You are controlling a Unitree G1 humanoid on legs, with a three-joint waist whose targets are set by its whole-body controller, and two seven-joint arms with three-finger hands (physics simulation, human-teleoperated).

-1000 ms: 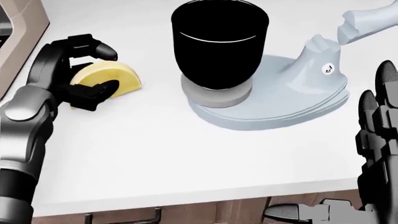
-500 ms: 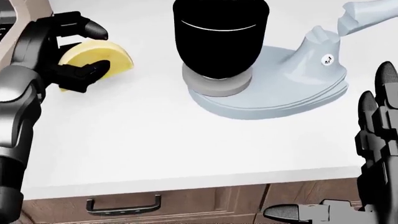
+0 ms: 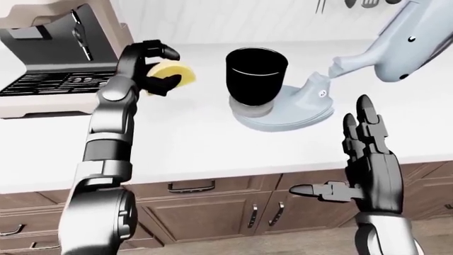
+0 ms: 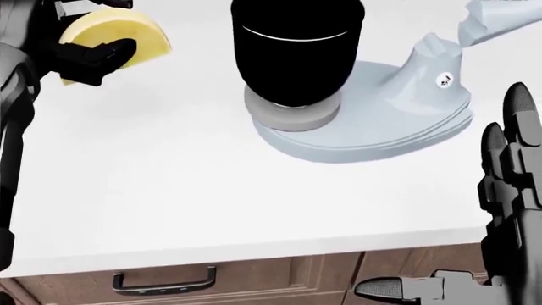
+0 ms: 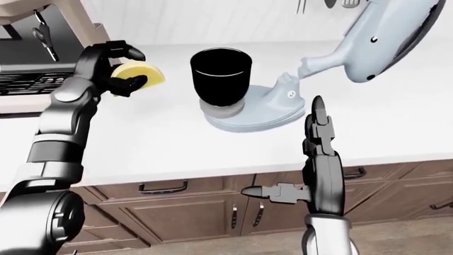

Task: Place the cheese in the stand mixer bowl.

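— While the left hand (image 3: 150, 66) is raised over the worktop (image 4: 169, 190), what is it carrying?

— Its fingers (image 4: 94, 56) are curled round the cheese (image 3: 172, 73), a pale yellow half-round, with a dark finger across its near face and others arched over its top. In the left-eye view the cheese sits clear of the white surface, to the left of the stand mixer bowl (image 3: 256, 76) and apart from it.

— And the bowl?

— Black, upright, seated on a grey ring on the stand mixer (image 4: 398, 114) base. The pale blue mixer head (image 5: 386, 37) is tilted up and away to the upper right, so the bowl's mouth is uncovered.

— What about the other arm?

— The right hand (image 3: 369, 159) is held at the lower right of both eye views, below the worktop's edge, fingers straight and pointing upward, thumb stuck out to the left, gripping nothing.

— Anything else around?

— A stove (image 3: 49, 79) lies at the left, and brown drawers (image 4: 161, 279) with handles run under the worktop.
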